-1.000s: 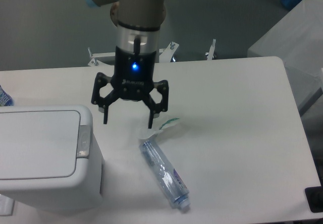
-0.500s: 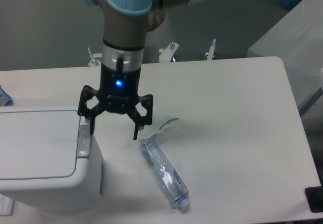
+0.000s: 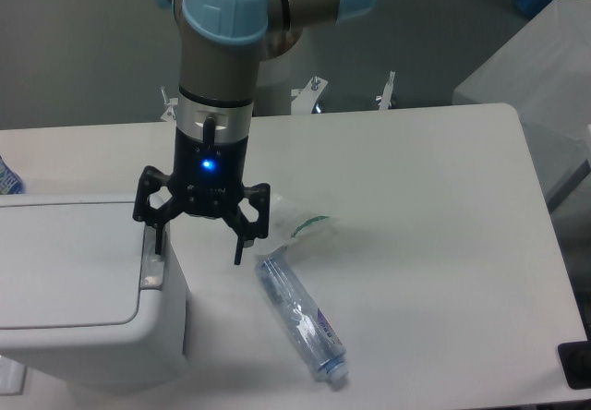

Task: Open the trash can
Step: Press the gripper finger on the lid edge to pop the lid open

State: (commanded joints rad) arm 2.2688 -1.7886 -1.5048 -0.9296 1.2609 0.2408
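A: Where does the trash can [image 3: 78, 290] stand relative to the gripper [image 3: 199, 244]?

B: The can occupies the near-left corner of the table [image 3: 434, 244]. The gripper hangs over the can's right edge, fingers pointing down and spread wide with nothing between them. Its left fingertip [image 3: 159, 242] sits directly above the small grey push tab [image 3: 151, 264], which lies at the right edge of the flat lid [image 3: 65, 262]. The right fingertip hangs past the can's side wall, over bare table.

A: How does the tab lie?

B: Its long axis runs near-to-far along the lid's right edge. Whether the fingertip touches the tab or merely hovers just above it cannot be told from this view. The lid appears flat and shut.

A: So the coming move depends on what?

B: In my judgement, on that left fingertip staying lined up above the tab: a short downward press would likely release the lid.

A: What else is about?

B: A clear plastic bottle [image 3: 300, 316] lies on its side just right of the can, long axis running from far-left to near-right. A crumpled wrapper [image 3: 305, 226] with green print lies just beyond it, near the right fingertip. Neither sits between finger and tab, though the right fingertip could come down close to the bottle's far end.
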